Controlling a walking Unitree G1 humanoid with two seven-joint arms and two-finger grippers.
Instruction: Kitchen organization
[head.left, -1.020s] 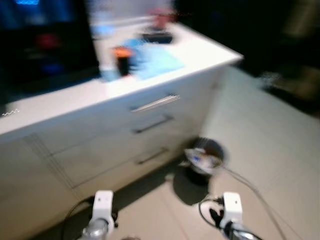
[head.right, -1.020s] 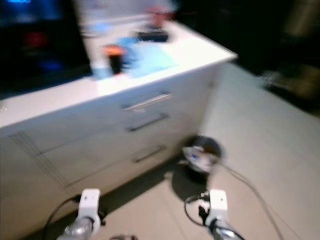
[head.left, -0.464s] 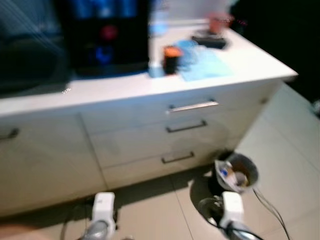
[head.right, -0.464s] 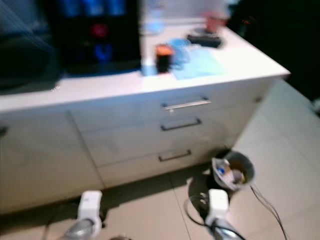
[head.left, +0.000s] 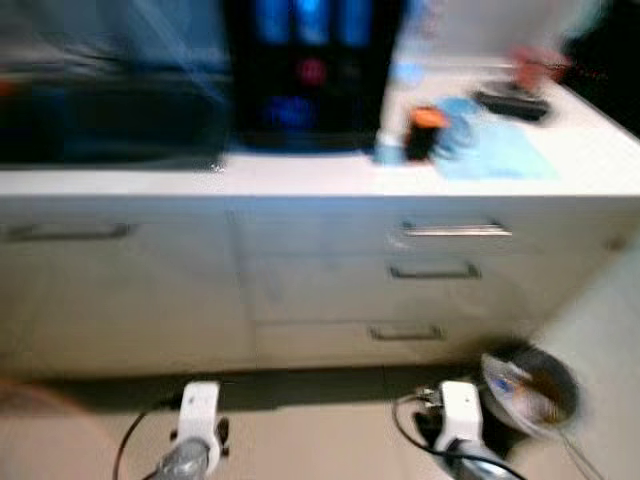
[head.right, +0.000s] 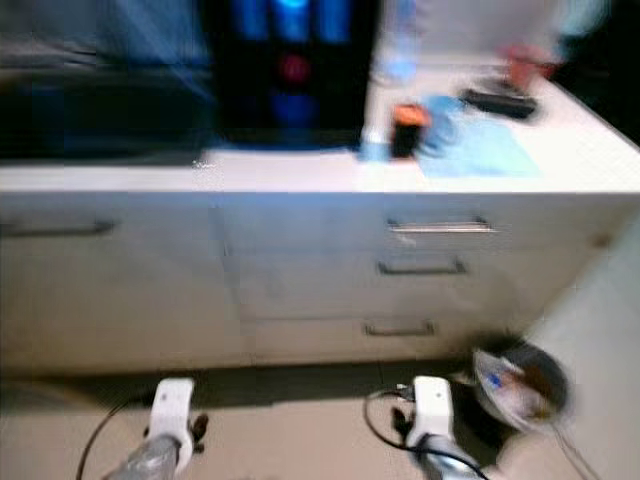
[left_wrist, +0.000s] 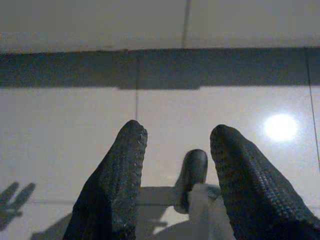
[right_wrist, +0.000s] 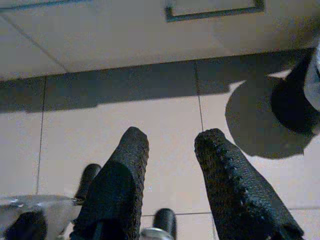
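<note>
A white kitchen counter (head.left: 300, 180) stands ahead with drawers (head.left: 435, 270) below it. On top sit a dark appliance with blue lights (head.left: 305, 70), a small dark jar with an orange lid (head.left: 422, 132), a light blue cloth (head.left: 490, 155), a flat black item (head.left: 510, 100) and a reddish thing (head.left: 535, 62). Both arms hang low over the tiled floor. My left gripper (left_wrist: 175, 145) is open with nothing between its fingers. My right gripper (right_wrist: 170, 145) is open too, above bare tiles.
A small dark bin (head.left: 530, 385) holding rubbish stands on the floor at the right, beside the lowest drawer. A cable (head.left: 415, 445) loops by the right wrist. A dark sink is at the left in the counter. The eye views are blurred.
The camera has swung left: counter, jar and bin have shifted right in the picture, and more of the left cabinets shows. Both arms hang as before.
</note>
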